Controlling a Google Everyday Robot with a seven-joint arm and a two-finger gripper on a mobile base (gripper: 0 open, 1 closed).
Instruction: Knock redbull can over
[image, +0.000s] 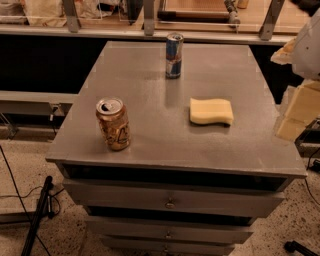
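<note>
Checking in from the remote station. The redbull can (174, 55) is standing upright near the far edge of the table (150, 145), roughly in the middle of that back edge. The gripper (295, 112) is way off on the right side of the view, just past the table's right edge and well apart from the can. It's nearer to me than the can is, so the can sits up and to the left of it.

The table is a big grey cabinet-type thing with a flat matte top and a stack of drawers (170, 202) down the front. The floor (75, 230) is speckled, with some cables and a black pole (37, 215) down at the lower left. Behind the table there's a long ledge (100, 31) with metal brackets on it and a wood-toned surface beyond that.

Also on the top: a yellow sponge (211, 111) lying flat right of centre, between the redbull can and the gripper side, and a wider gold-brown can (113, 123) upright near the front left corner.

The gripper shows up as pale cream blocks under a white arm segment (307, 47). It isn't touching or holding anything I can make out, and I honestly can't tell whether it's open or closed.
</note>
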